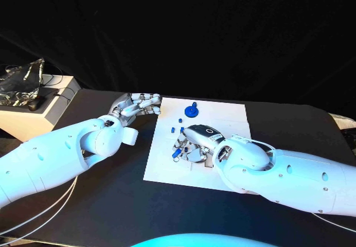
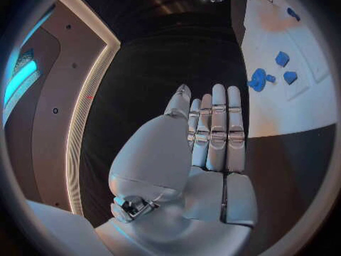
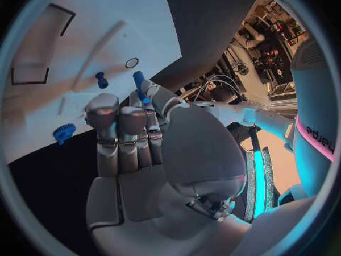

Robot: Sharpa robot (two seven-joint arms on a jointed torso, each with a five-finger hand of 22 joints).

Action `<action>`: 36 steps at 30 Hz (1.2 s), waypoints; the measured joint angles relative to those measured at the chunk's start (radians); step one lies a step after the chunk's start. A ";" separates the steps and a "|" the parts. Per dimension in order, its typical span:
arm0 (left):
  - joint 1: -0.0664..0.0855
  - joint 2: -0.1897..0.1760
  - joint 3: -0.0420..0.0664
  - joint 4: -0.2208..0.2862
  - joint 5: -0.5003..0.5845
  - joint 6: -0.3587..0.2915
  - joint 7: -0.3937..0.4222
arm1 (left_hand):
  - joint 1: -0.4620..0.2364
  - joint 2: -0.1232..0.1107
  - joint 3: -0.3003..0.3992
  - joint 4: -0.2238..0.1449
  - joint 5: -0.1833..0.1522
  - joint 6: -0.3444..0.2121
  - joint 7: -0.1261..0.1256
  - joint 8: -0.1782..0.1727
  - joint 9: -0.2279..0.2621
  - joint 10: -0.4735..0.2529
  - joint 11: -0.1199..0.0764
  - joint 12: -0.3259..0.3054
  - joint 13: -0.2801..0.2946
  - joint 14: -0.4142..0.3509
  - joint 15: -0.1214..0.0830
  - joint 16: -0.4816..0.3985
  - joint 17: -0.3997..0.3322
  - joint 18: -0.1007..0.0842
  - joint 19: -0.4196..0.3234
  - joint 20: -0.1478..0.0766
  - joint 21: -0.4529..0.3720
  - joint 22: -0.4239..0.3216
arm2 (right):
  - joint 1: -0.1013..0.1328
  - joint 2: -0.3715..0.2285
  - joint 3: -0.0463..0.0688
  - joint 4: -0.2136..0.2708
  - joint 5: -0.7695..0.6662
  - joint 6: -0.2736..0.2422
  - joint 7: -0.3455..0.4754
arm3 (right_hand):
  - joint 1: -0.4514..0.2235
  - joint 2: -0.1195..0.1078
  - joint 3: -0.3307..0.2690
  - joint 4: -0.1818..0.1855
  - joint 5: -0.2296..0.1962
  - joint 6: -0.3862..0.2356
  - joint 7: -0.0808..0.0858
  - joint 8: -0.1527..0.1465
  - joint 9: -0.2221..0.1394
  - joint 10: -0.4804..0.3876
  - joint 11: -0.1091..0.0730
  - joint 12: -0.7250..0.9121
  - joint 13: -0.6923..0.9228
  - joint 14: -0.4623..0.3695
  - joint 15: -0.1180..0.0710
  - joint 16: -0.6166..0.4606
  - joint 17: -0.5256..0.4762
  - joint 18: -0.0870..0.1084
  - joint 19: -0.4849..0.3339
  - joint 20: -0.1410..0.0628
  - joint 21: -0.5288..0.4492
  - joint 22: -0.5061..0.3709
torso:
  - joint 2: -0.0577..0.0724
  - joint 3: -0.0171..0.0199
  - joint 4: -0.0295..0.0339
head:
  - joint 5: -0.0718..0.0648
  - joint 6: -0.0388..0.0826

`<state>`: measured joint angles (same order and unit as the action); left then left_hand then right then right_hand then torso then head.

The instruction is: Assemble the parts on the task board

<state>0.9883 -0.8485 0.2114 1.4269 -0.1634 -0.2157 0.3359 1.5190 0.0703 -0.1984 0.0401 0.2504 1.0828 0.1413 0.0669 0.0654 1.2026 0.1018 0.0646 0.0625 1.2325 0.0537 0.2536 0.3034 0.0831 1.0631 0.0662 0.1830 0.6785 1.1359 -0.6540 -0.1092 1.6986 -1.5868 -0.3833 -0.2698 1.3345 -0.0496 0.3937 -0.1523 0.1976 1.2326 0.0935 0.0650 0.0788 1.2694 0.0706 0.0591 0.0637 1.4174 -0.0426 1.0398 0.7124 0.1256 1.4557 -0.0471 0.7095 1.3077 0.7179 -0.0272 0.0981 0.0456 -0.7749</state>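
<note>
A blue peg (image 3: 138, 85) is pinched at the fingertips of the right hand (image 1: 199, 143) over the task board (image 1: 223, 118). The left hand (image 1: 137, 107) is held empty, fingers (image 2: 216, 128) pressed together, beside the board on the counter (image 1: 111, 206).

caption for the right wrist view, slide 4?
Right hand pinches a blue peg over the white task board, where a second peg and a round blue part lie.

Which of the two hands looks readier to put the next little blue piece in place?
The right hand: it is over the task board and seems to pinch a blue part. The left hand rests beside the board, holding nothing.
</note>
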 measured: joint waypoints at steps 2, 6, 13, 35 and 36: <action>0.000 0.000 0.000 0.000 0.000 0.000 0.000 | 0.000 0.000 0.000 0.000 0.000 0.000 0.000 0.000 0.000 0.000 0.000 0.000 0.000 0.000 0.000 0.000 0.000 0.000 0.000 0.000 0.000 0.000 | -0.001 0.002 -0.001 0.000 -0.004 0.004 -0.003 | 0.000 0.000 0.000 0.000 0.000 0.000 0.000 0.000 0.000 0.000 0.000 -0.001 0.000 0.000 0.000 0.000 0.000 0.000 0.000 0.000 0.000 0.000 | 0.000 0.0000 0.0000 | -0.001 0.000; 0.000 0.000 0.000 0.000 0.000 0.001 -0.001 | 0.000 0.000 0.000 0.000 0.000 0.000 0.000 0.000 0.000 0.000 0.000 0.000 0.000 0.000 0.000 0.000 0.000 0.000 0.000 0.000 0.000 0.000 | -0.001 0.005 -0.002 -0.002 -0.010 0.015 -0.009 | 0.000 0.000 -0.001 -0.001 0.000 0.000 0.000 -0.001 0.000 0.000 0.000 -0.001 0.000 0.000 0.000 0.000 0.000 -0.001 0.000 0.000 0.000 0.000 | 0.000 0.0000 -0.0004 | -0.003 -0.001; 0.000 0.000 0.000 0.000 0.000 0.002 -0.002 | 0.000 0.000 0.000 0.000 0.000 0.000 0.000 0.000 0.000 0.000 0.000 0.000 0.000 0.000 0.000 0.000 0.000 0.000 0.000 0.000 0.000 0.000 | -0.001 0.005 -0.004 -0.014 -0.015 0.031 -0.017 | 0.004 0.004 -0.003 -0.002 0.000 -0.001 0.001 -0.004 0.000 -0.002 -0.002 0.000 -0.001 0.000 0.000 0.000 0.000 -0.002 0.000 0.000 0.000 0.000 | 0.000 0.0000 -0.0004 | -0.003 -0.005; 0.000 -0.002 0.000 0.000 0.000 0.004 -0.004 | 0.000 0.000 0.000 0.000 0.000 0.000 0.000 0.000 0.000 0.000 0.000 0.000 0.000 0.000 0.000 0.000 0.000 0.000 0.000 0.000 0.000 0.000 | -0.012 0.022 -0.009 -0.034 -0.027 0.053 -0.022 | 0.005 0.005 -0.002 -0.007 -0.003 -0.003 0.003 0.000 0.016 -0.002 -0.002 0.003 0.000 0.002 0.002 0.000 -0.001 -0.008 0.000 0.000 -0.004 0.000 | 0.000 0.0005 0.0007 | 0.006 -0.016; 0.000 -0.002 0.000 0.000 0.000 0.004 -0.004 | 0.000 0.000 0.000 0.000 0.000 0.000 0.000 0.000 0.000 0.000 0.000 0.000 0.000 0.000 0.000 0.000 0.000 0.000 0.000 0.000 0.000 0.000 | -0.013 0.022 -0.009 -0.034 -0.028 0.053 -0.022 | 0.005 0.005 -0.002 -0.007 -0.003 -0.003 0.003 0.000 0.016 -0.001 -0.002 0.002 0.000 0.002 0.002 0.000 -0.001 -0.005 0.000 0.000 -0.004 0.000 | 0.000 0.0005 0.0005 | 0.006 -0.016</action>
<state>0.9882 -0.8505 0.2114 1.4268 -0.1633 -0.2121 0.3323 1.5190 0.0703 -0.1984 0.0401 0.2505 1.0828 0.1413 0.0670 0.0654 1.2026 0.1018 0.0646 0.0625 1.2325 0.0537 0.2536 0.3033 0.0831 1.0632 0.0661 0.1830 0.6785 1.1233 -0.6319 -0.1179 1.6641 -1.6146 -0.3305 -0.2917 1.3396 -0.0444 0.3919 -0.1593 0.1948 1.2293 0.0968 0.0651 0.0951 1.2680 0.0691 0.0615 0.0638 1.4191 -0.0410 1.0398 0.7115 0.1203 1.4560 -0.0468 0.7052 1.3074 0.7184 -0.0267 0.0986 0.0521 -0.7910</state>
